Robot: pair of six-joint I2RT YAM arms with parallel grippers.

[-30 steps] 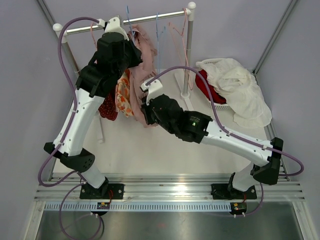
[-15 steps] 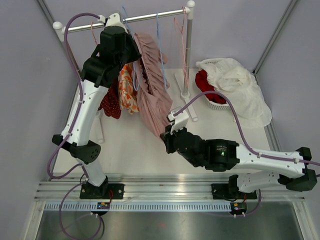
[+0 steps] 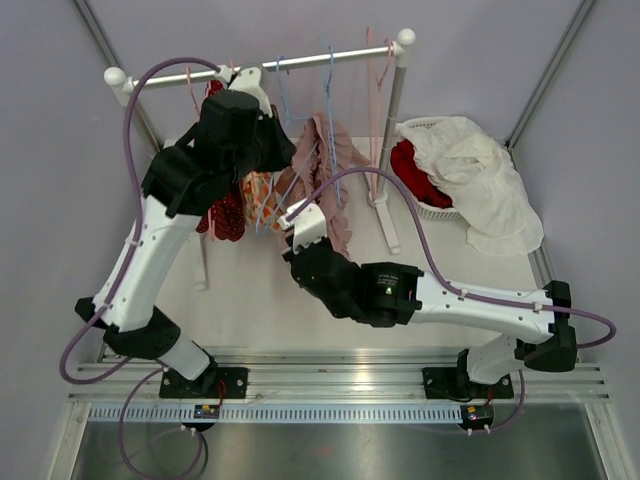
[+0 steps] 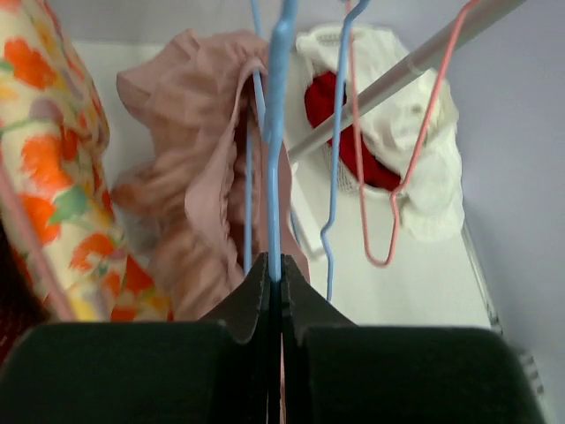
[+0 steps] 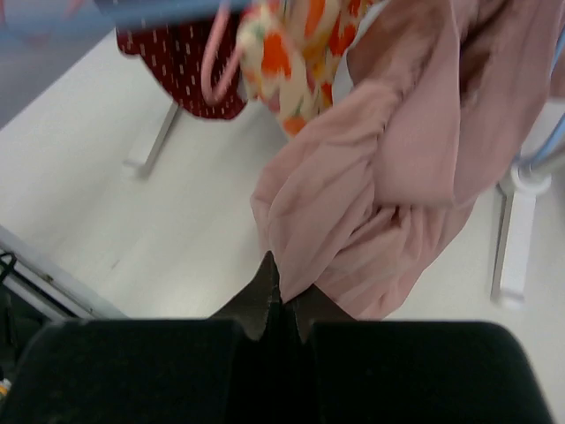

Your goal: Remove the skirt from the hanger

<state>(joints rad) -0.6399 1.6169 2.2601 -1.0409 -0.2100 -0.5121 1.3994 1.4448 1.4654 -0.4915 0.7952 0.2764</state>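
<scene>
The pink skirt hangs bunched on a blue hanger below the rail, toward its right half; the left gripper, just under the rail's middle, has its fingers pressed together on the blue hanger's wire; the right gripper, lower and nearer than the rail, is pinched closed on the pink skirt's bottom edge; a floral garment hangs below the rail's left part
</scene>
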